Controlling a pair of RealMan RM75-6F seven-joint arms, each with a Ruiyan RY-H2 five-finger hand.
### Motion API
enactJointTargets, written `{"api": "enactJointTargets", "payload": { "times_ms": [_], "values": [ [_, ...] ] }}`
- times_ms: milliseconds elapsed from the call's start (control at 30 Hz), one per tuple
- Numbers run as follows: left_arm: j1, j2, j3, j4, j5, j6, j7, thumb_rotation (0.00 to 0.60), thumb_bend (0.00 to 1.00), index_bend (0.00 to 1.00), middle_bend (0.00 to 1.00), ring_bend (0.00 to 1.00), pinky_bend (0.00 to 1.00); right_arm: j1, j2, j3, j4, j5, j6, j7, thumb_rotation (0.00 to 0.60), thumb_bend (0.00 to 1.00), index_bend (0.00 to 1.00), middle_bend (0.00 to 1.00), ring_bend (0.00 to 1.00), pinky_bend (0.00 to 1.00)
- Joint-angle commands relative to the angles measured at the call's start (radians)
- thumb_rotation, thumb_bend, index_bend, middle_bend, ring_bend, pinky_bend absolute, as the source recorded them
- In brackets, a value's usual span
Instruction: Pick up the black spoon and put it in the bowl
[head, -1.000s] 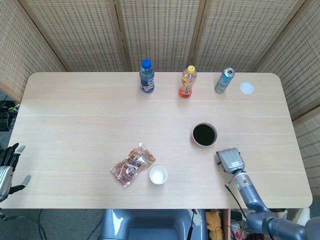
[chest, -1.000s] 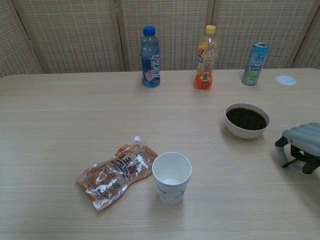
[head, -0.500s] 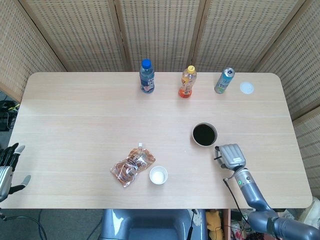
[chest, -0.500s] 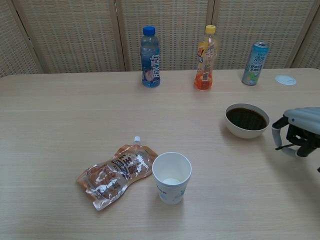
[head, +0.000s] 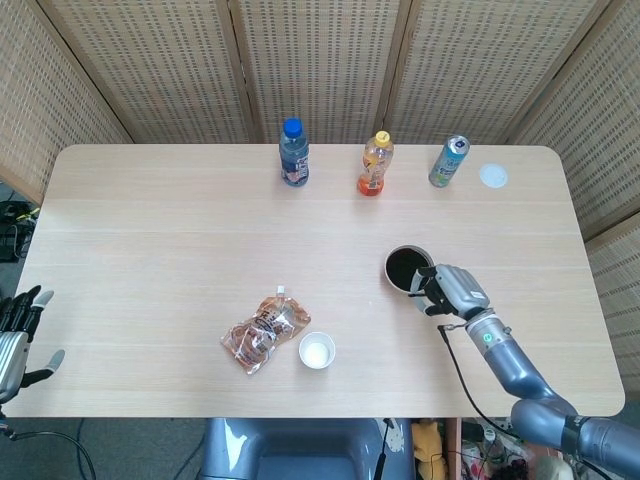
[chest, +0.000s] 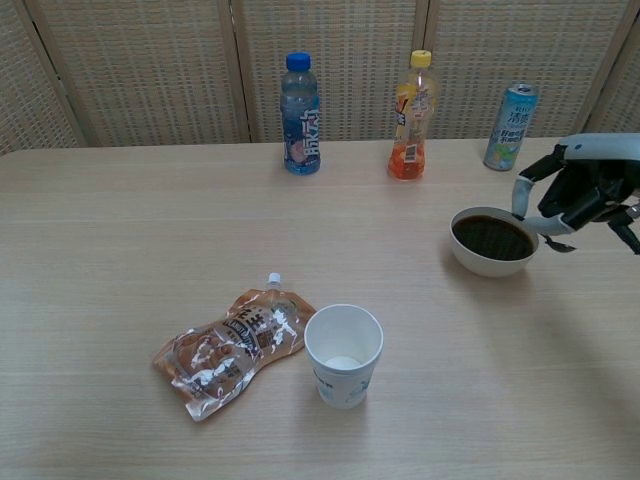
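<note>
The white bowl (head: 388, 270) (chest: 490, 266) holds a dark liquid and stands right of the table's middle. My right hand (head: 448, 290) (chest: 580, 190) hangs above the table at the bowl's right rim, with its fingers curled in. A thin dark sliver under the hand looks like the black spoon (chest: 558, 247); the hand hides the rest of it. My left hand (head: 15, 330) hangs off the table's left edge with its fingers spread and nothing in it.
A blue-capped bottle (head: 294, 152), an orange bottle (head: 375, 165), a can (head: 449, 161) and a white lid (head: 493, 176) line the far edge. A paper cup (head: 317, 350) and a drink pouch (head: 263, 333) lie near the front centre.
My right hand has lifted off the table near the front right and moved up and forward to the bowl's right rim. The left hand has stayed still.
</note>
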Motion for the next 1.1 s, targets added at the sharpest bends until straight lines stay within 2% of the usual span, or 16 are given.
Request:
{"api": "enactJointTargets", "payload": {
  "times_ms": [33,167,400,667,1100],
  "values": [
    [-0.001,-0.001,0.000,0.001,0.000,-0.001,0.000,0.600,0.32,0.00,0.00,0.00,0.00,0.042,0.040,0.071,-0.018,0.048,-0.118,0.147,0.600,0.82,0.70,0.99,1.00,1.00],
    [0.000,-0.003,0.001,0.004,-0.001,-0.003,-0.001,0.600,0.32,0.00,0.00,0.00,0.00,0.073,0.016,0.120,0.024,0.082,-0.200,0.275,0.600,0.82,0.70,0.99,1.00,1.00],
    [-0.002,0.001,-0.013,0.017,0.001,0.014,-0.008,0.600,0.32,0.00,0.00,0.00,0.00,0.116,-0.041,0.151,0.128,0.098,-0.295,0.384,0.600,0.83,0.70,0.98,1.00,1.00],
    [-0.006,0.017,-0.028,0.010,-0.004,0.025,0.004,0.600,0.32,0.00,0.00,0.00,0.00,0.170,-0.137,0.150,0.296,0.107,-0.330,0.436,0.600,0.84,0.70,0.98,1.00,1.00],
    [-0.015,0.033,-0.032,-0.015,-0.004,0.019,0.020,0.600,0.32,0.00,0.00,0.00,0.00,0.204,-0.216,0.112,0.455,0.111,-0.377,0.458,0.600,0.86,0.70,0.98,1.00,1.00]
  ]
}}
